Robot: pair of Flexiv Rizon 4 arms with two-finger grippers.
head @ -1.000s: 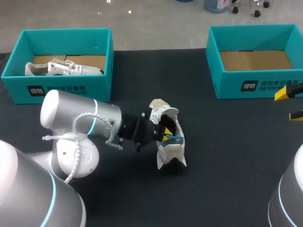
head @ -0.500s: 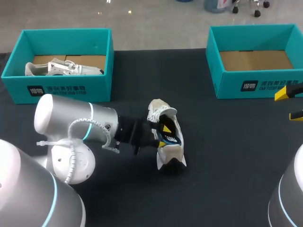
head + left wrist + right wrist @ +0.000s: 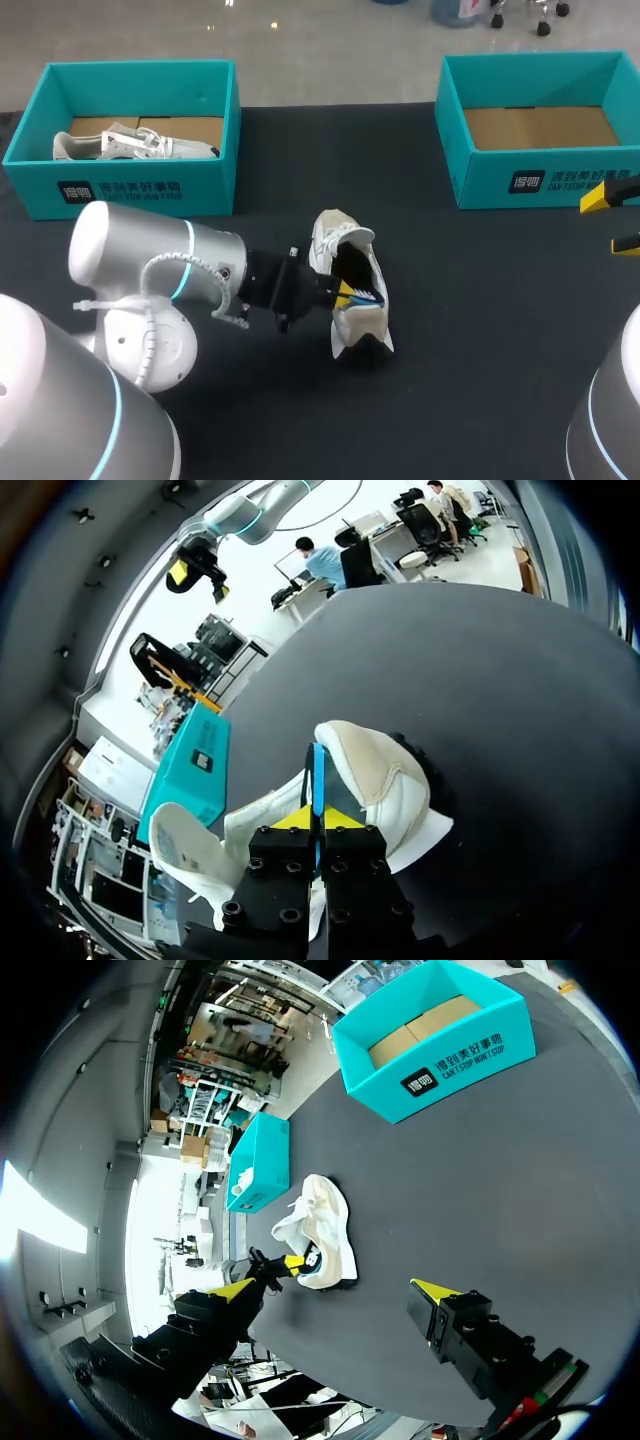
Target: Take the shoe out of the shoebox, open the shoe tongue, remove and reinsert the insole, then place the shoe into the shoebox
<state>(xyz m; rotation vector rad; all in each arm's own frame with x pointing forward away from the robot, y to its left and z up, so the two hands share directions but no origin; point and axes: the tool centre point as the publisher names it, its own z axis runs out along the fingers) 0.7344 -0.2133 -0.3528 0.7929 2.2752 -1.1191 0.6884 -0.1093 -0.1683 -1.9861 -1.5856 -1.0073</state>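
Pinching with the left jaws: pressed almost together, yellow fingertips [image 3: 290, 818] clamped from both sides on the raised edge of the thin blue foam insole [image 3: 317, 775]. Holding nothing with the right jaws: spread wide, hanging at three o'clock in the head view, well apart from every object.

Working over a matte black counter [image 3: 480, 330]. At ten o'clock from its middle, a teal cardboard shoebox [image 3: 215, 170] with a second white sneaker [image 3: 135, 143] lying inside. At two o'clock, a matching teal shoebox [image 3: 480, 165] showing only its bare brown floor. Near the middle, outside both boxes and just ahead of the silver left arm [image 3: 150, 270], the white low-top shoe [image 3: 362, 325], mouth gaping toward that arm, with the insole standing on edge inside the opening.

Probably midway through working the insole back in. Could push the whole shoe across the counter instead of seating the insole, since nothing pins the shoe down and the right jaws sit too far off to help. Could also lose the insole altogether, given so narrow a bite on so thin an edge. Might crease the foam if pushed at an angle, making reinsertion jam against the heel.
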